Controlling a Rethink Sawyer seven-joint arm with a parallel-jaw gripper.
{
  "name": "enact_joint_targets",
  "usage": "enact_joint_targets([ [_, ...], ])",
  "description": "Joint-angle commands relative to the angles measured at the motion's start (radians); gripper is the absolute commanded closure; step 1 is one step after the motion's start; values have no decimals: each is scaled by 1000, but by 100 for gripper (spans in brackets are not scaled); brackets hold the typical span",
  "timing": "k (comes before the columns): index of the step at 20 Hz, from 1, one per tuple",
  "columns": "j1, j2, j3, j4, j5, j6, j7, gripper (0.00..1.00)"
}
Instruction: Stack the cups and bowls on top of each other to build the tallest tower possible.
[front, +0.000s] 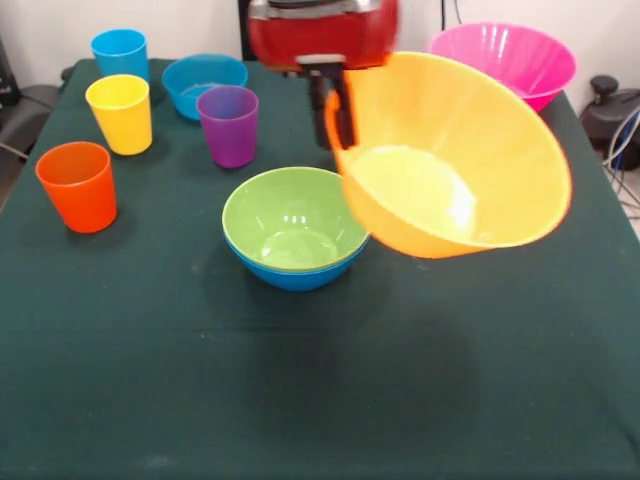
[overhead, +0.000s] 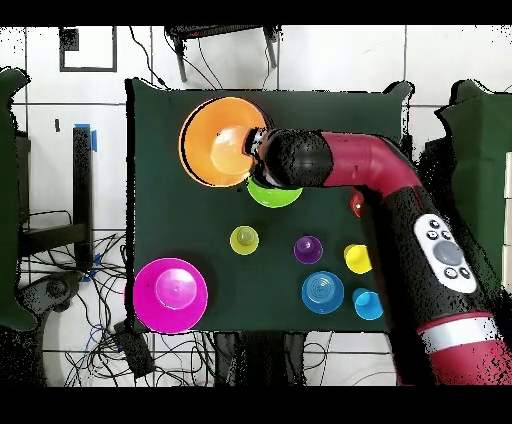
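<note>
Now the gripper pinches the rim of the orange-yellow bowl, tilted in the air just right of the green bowl. Stacking step: next it needs levelling and centring over the green bowl, which sits nested in a blue bowl.

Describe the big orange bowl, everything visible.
The orange bowl is large, round and translucent plastic, with a wide flared wall and a small flat base. It is empty. It hangs above the table, tilted with its mouth towards the camera, gripped at its rim by the gripper. It is beside and partly in front of the green bowl, in front of the pink bowl.
</note>
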Motion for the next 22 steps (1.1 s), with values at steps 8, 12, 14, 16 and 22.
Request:
enact_joint_targets([
  [8, -100, 68, 136, 29, -81, 171, -380, 100],
  [12, -108, 86, 132, 59, -125, 124, -368, 100],
  [14, -118, 92, 138, 66, -135, 121, -373, 100],
  [16, -126, 105, 145, 68, -138, 122, -372, 100],
  [22, -122, 154, 106, 93, -220, 67, -339, 100],
])
